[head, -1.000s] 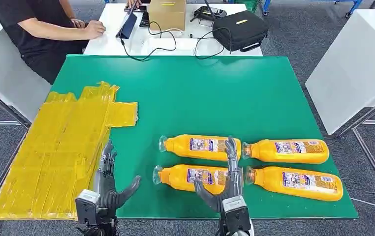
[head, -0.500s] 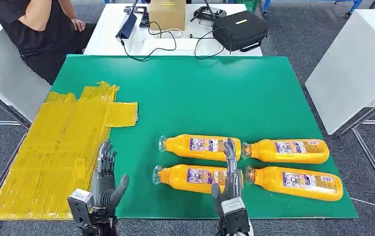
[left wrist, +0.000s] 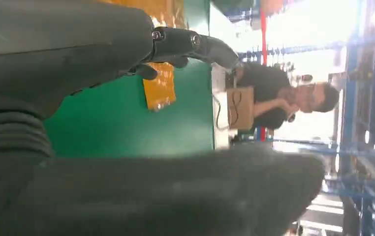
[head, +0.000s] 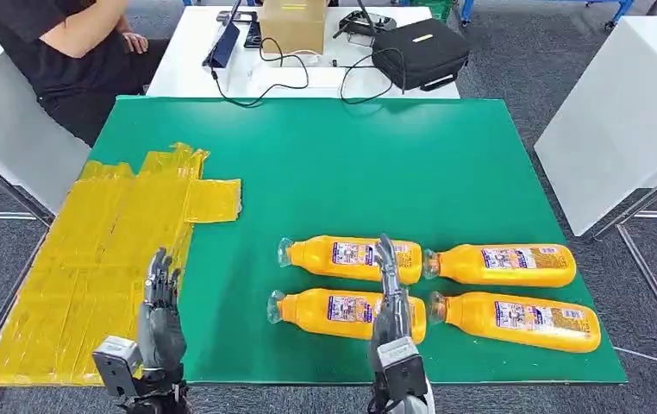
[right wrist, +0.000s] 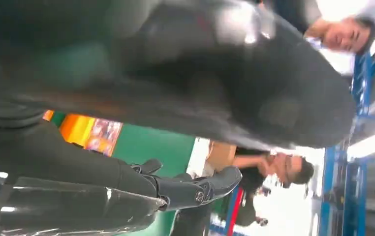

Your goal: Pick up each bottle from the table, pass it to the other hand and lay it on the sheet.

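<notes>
Bottles: four orange bottles lie flat on the green table (head: 446,164), in two rows of two, toward the robot's near right side.
Far left bottle (head: 351,257): long axis runs side to side along the table; clear cap end points to the robot's left, toward the sheet.
Near left bottle (head: 334,310): same lie, cap to the robot's left; it sits just nearer the robot than the far left one.
Far right bottle (head: 502,265): also side to side, neck end to the left, nearly meeting the base of the far left bottle.
Near right bottle (head: 515,320): neck to the left, body tilted slightly so the base sits nearer the table's front edge.
Sheet: the yellow sheet (head: 101,259) covers the robot's left side of the table, well apart from the bottles.
Right hand (head: 390,302): raised edge-on over the left pair, fingers extended and pointing away from the robot, holding nothing; I cannot tell whether it touches a bottle.
Left hand (head: 159,315): upright at the front edge, over the border of sheet and green table, fingers straight and slightly apart, empty.
Person: someone in a black top (head: 58,43) sits at the white table (head: 222,73) beyond.
</notes>
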You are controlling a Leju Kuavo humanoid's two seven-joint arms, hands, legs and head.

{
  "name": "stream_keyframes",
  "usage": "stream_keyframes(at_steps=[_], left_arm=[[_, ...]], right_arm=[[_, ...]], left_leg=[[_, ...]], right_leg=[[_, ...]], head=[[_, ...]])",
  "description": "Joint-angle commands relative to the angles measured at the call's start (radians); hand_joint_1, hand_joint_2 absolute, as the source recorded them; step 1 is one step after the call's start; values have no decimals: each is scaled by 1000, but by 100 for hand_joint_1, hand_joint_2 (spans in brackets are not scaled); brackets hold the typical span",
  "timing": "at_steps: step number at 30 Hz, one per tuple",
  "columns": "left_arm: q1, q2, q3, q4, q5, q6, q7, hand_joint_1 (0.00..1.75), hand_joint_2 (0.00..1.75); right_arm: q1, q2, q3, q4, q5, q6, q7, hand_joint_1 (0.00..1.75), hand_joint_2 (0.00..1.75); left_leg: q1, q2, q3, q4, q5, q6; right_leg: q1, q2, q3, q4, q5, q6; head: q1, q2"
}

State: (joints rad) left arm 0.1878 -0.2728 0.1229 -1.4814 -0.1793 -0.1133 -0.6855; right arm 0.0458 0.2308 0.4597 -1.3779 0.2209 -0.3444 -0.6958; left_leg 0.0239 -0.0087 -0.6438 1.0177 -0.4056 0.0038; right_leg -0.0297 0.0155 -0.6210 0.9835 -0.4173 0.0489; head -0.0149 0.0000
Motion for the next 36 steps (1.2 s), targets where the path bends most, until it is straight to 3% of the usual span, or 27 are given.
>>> stream_keyframes(at_steps=[1, 2, 7, 8, 12, 23, 29, 32, 33, 36], left_arm=[[76, -49, 124, -154, -33, -46, -13, 0, 0], [80, -56, 116, -161, -45, -54, -13, 0, 175], [38, -65, 23, -85, -128, -62, -13, 0, 175], [19, -56, -12, -46, -134, -44, -13, 0, 175], [-19, 5, -135, 59, -83, 56, -13, 0, 175], [3, 40, -181, 20, -25, 92, -13, 0, 175], [-22, 37, -162, 68, 14, 99, -13, 0, 175], [-17, 26, -164, 50, -24, 82, -13, 0, 175], [-29, 26, -161, 64, -28, 73, -13, 0, 175], [-68, 36, -175, 101, -29, 74, -13, 0, 175]], right_arm=[[-67, -43, 81, 79, -32, 34, -2, 0, 0], [-64, -48, 78, 68, -42, 40, -2, 0, 0], [-25, -43, -17, 62, 2, -14, -2, 0, 0], [-5, -55, -26, 20, -7, -14, -2, 0, 175], [27, -63, -85, 22, 21, 20, -2, 0, 175], [41, -56, -101, 38, 54, 46, -2, 0, 175], [33, -33, -118, 142, 279, -22, 24, 0, 175], [-13, -43, -75, 229, 417, -83, 117, 0, 175], [-31, -45, -64, 272, 474, -121, 157, 0, 175], [-69, -40, -51, 342, 588, -129, 255, 0, 175]], left_leg=[[0, 3, 6, -1, -3, 1], [0, 2, 5, 0, -2, 1], [-1, -1, 4, -1, -1, 1], [-1, -3, 3, -1, 0, 1], [-1, -8, 8, -3, 0, 2], [-1, -1, 10, -2, -3, 2], [-1, -1, 5, -2, -1, 1], [-1, 1, 5, -2, -2, 1], [0, 2, 12, -3, -4, 1], [0, 0, 6, -3, -1, 1]], right_leg=[[1, 1, 5, -1, -1, -3], [1, 0, 5, -1, -2, -2], [0, -2, 5, -2, -2, -2], [0, -4, 4, -2, -1, -2], [0, -10, 9, -4, -3, -3], [1, -3, 9, -3, -3, -4], [0, -2, 4, -3, -1, -2], [0, -1, 4, -3, -1, -2], [1, -1, 12, -4, -3, -5], [0, -1, 6, -3, -1, -3]], head=[[0, 0], [0, 0], [0, 0], [0, 0], [0, 0], [0, 0], [0, 0], [0, 0], [0, 0], [0, 0]])
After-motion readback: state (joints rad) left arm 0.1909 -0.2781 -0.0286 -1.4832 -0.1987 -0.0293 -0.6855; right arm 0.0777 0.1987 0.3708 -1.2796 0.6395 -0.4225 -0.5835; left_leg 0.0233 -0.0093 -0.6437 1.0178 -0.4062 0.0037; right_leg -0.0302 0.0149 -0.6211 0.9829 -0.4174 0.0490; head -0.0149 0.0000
